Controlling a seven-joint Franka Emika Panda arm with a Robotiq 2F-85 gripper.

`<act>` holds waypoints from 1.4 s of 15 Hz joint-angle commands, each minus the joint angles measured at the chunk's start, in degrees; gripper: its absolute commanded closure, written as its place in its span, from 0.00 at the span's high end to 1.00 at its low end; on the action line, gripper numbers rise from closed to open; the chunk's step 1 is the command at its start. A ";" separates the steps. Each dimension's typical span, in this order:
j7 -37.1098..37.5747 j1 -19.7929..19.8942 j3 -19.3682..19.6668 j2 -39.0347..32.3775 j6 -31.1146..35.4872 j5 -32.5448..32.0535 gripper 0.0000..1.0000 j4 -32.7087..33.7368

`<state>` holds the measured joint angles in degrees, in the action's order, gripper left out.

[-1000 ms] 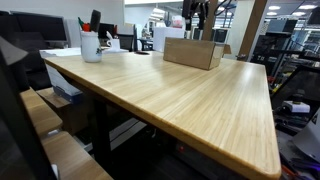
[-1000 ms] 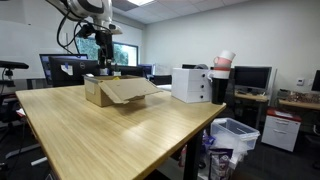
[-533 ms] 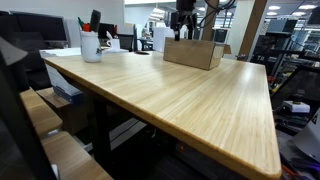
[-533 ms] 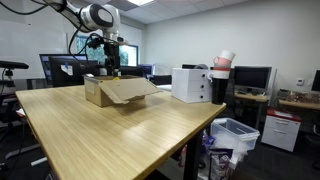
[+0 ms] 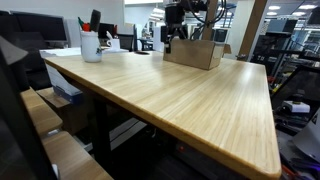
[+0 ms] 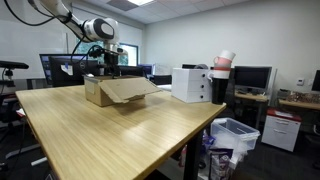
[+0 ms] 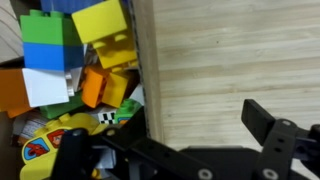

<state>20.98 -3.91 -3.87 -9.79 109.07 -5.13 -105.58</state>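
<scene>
An open cardboard box (image 5: 193,52) (image 6: 115,92) stands at the far end of the wooden table (image 5: 190,100). In the wrist view it holds several toy blocks: a yellow block (image 7: 103,20), a green block (image 7: 48,28), a white block (image 7: 45,85) and an orange block (image 7: 95,87). My gripper (image 7: 168,135) hangs open over the box's wall, one finger (image 7: 72,150) above the blocks and the other finger (image 7: 265,118) above bare table. The box's wall is between the jaws. In both exterior views the gripper's fingers reach down astride the box's edge.
A white mug with pens (image 5: 91,45) stands at the table's far corner. Beyond the box sits a white boxy case (image 6: 190,84). Monitors line the back desks, and a bin (image 6: 236,135) stands on the floor beside the table.
The arm has swung sideways and come down, from over the middle of the box to astride its edge. The jaws have stayed open.
</scene>
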 commanded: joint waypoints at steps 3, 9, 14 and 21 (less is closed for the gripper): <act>6.01 -0.40 1.62 -1.06 0.04 2.17 0.58 1.73; 22.22 -1.22 3.08 -2.09 -3.19 0.51 0.21 3.70; 34.34 -1.51 3.41 -2.73 -4.75 -0.22 0.01 4.73; 51.90 -2.69 4.07 -3.85 -7.22 -2.05 0.01 6.27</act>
<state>66.54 -5.58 -0.33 -12.54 104.28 -5.48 -100.69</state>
